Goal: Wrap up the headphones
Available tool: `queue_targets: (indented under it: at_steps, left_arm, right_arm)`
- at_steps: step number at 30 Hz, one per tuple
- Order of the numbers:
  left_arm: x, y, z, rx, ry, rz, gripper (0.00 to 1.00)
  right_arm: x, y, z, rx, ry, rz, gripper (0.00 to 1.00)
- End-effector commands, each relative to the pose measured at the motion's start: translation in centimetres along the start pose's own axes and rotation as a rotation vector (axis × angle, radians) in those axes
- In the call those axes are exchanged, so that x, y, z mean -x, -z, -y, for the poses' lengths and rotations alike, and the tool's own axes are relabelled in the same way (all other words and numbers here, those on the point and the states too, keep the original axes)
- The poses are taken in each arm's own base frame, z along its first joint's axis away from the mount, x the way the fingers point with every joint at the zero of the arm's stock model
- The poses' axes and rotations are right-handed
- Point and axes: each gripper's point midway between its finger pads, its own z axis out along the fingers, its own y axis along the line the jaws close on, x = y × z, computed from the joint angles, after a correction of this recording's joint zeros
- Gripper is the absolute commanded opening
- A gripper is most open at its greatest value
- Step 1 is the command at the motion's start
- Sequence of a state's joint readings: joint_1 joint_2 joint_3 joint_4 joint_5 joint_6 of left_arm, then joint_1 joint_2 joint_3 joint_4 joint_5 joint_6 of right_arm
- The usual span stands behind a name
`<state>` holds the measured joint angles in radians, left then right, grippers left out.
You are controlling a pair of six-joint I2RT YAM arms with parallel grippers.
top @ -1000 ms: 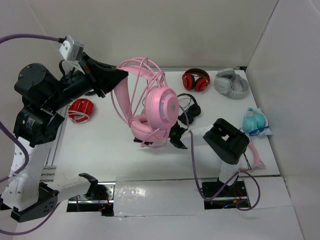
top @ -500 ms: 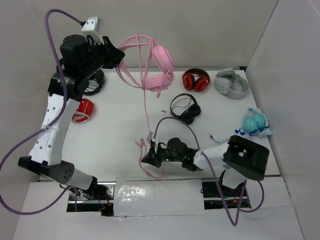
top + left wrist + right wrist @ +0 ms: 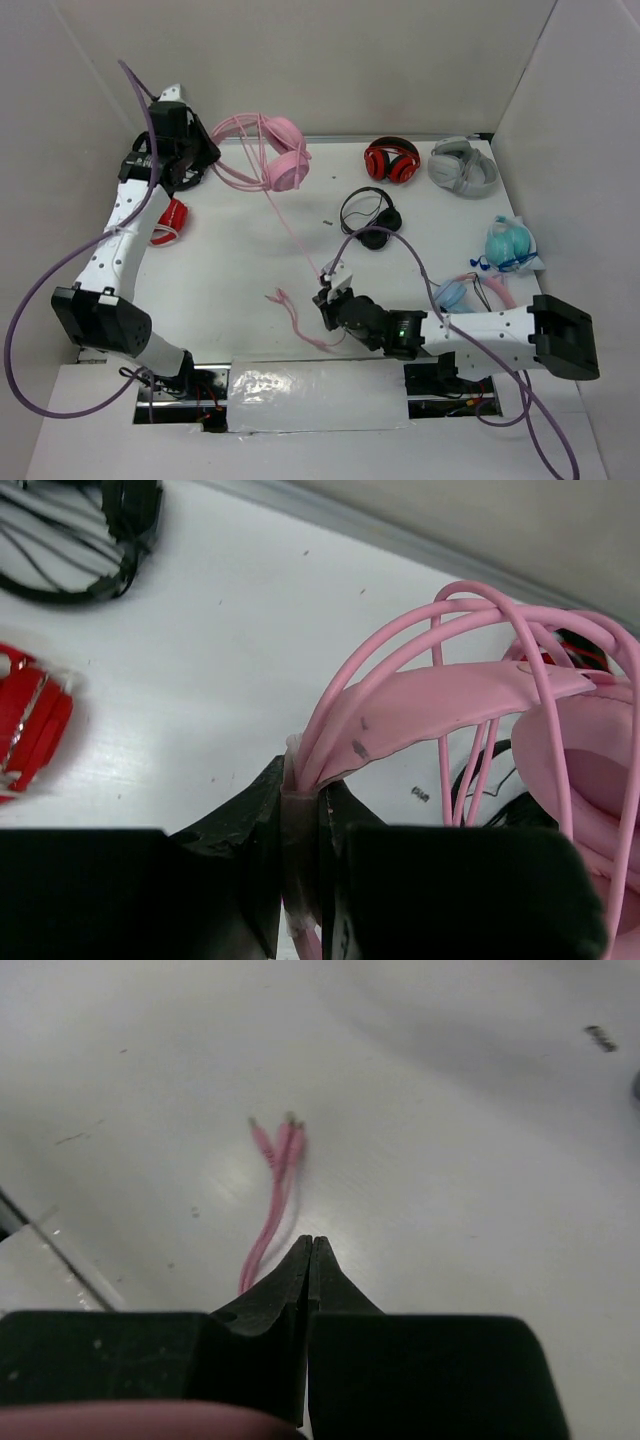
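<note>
The light-pink headphones (image 3: 281, 165) hang at the back left, held by the headband (image 3: 450, 700) in my left gripper (image 3: 197, 160). In the left wrist view that gripper (image 3: 305, 785) is shut on the thin pink headband wires. The pink cable (image 3: 296, 232) runs taut from a cup down to my right gripper (image 3: 326, 296), which sits low over the near middle of the table. Its jaws are pressed together in the right wrist view (image 3: 311, 1242), and the cable passes under the left finger. The cable's end (image 3: 279, 1137) with several plugs lies on the table just beyond it.
Red-and-black headphones (image 3: 391, 160) and grey headphones (image 3: 462, 166) lie at the back right. Thin black headphones (image 3: 370, 215) lie mid-table. A red item (image 3: 164, 221) sits at the left, a teal bagged item (image 3: 510, 243) and a blue-pink set (image 3: 468, 292) at the right.
My left arm carried the headphones lower and to the back left. My right arm drew back to the right and toward the near edge, and the cable now runs taut to its gripper.
</note>
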<state>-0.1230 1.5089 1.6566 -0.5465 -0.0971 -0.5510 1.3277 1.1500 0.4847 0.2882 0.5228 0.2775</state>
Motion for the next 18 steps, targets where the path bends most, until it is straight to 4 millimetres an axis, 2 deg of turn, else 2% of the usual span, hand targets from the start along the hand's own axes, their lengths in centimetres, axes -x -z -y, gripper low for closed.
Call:
queue_targets:
  at_steps: [1,2,3,4,6,7,8,10,11,12,15,16,18]
  left_arm:
    - [2.9,-1.8,-1.0,0.064,0.150,0.153,0.00]
    - [2.3,-2.3,-1.6,0.089,0.156,0.142,0.00]
    - [0.9,-3.1,-2.4,0.116,0.153,0.107,0.00]
    - [0.2,-3.5,-2.8,0.136,0.171,0.095,0.00]
    - [-1.6,-4.4,-3.6,0.161,0.170,0.050,0.00]
    - [-2.2,-4.5,-3.6,0.159,0.165,0.038,0.00]
    - [-3.7,-4.8,-3.6,0.166,0.145,0.015,0.00]
    - [-4.6,-4.9,-3.0,0.141,0.107,0.011,0.00]
    - [-5.7,-4.8,-2.8,0.129,0.086,-0.005,0.00]
    - [-6.2,-4.7,-2.3,0.095,0.076,-0.017,0.00]
    - [-7.2,-4.0,-1.2,0.014,0.017,-0.017,0.00]
    - [-7.3,-3.8,-1.0,0.008,-0.001,-0.011,0.00]
    - [-8.0,-3.3,-0.7,0.000,-0.030,-0.015,0.00]
  right_arm:
    - [3.2,1.7,3.4,-0.204,0.006,0.059,0.00]
    - [4.3,2.1,4.4,-0.272,0.000,0.086,0.00]
    - [4.2,2.5,5.2,-0.310,0.022,0.066,0.00]
    - [5.8,2.9,5.6,-0.343,0.006,0.096,0.00]
    - [6.5,3.8,7.8,-0.449,0.052,0.086,0.00]
    - [8.1,4.1,8.2,-0.475,0.038,0.108,0.00]
    - [8.6,4.2,9.5,-0.513,0.045,0.097,0.00]
    - [10.5,4.4,10.6,-0.555,0.071,0.105,0.00]
    - [10.8,4.3,11.2,-0.575,0.095,0.096,0.00]
    - [11.4,4.2,12.5,-0.608,0.137,0.078,0.00]
    - [14.3,3.5,13.7,-0.612,0.140,0.118,0.00]
    - [15.6,3.7,14.0,-0.604,0.200,0.130,0.00]
    - [18.5,3.4,13.0,-0.512,0.217,0.186,0.00]
